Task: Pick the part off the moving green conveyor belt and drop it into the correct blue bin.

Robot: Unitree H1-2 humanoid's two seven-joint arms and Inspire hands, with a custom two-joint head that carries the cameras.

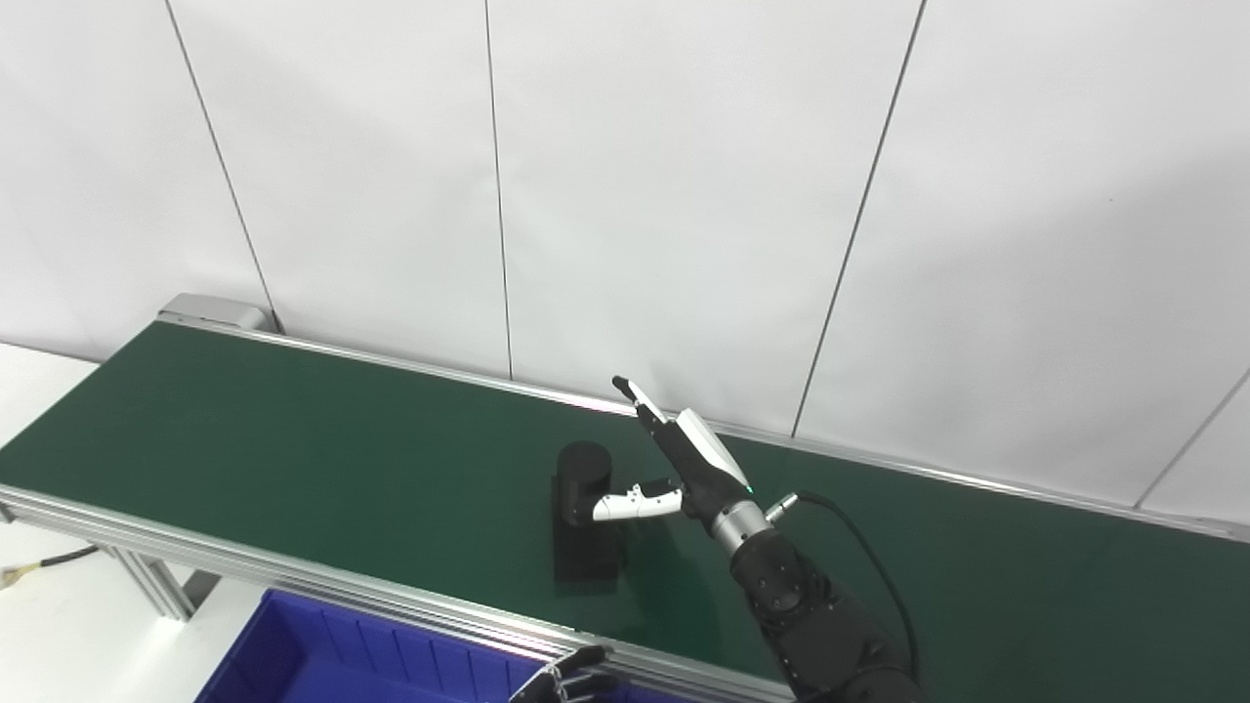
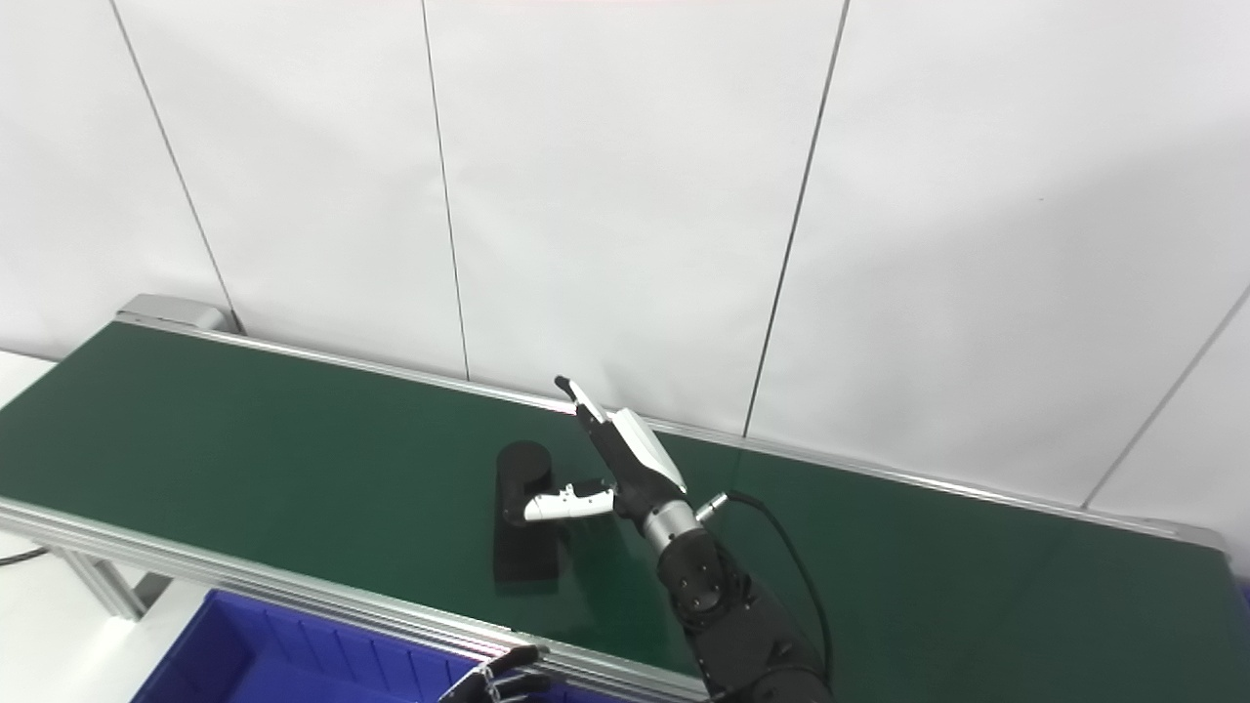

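Dark green flat conveyor belt (image 1: 293, 439) w/ aluminium side rails. Black cylindrical part (image 1: 584, 480) stands upright on a black flat rectangular base (image 1: 586, 557) on the belt, roughly mid-width.

Right hand (image 1: 684, 464) (white/black shell) is over the belt, spread wide: fingers (image 1: 640, 400) point up and away toward the far rail, thumb (image 1: 635, 503) sticks out sideways toward the part. Part sits just off the thumb side of the hand; thumb tip overlaps the cylinder's lower side in both views, can't tell if actually touching. Fingers not wrapped round it, nothing gripped.

Left hand (image 1: 562, 683): only dark fingertips at the bottom edge, near-side of the belt rail, well apart from the part. Can't tell its state.

Blue plastic ribbed bin (image 1: 322, 659) below the near rail, beside the left hand.
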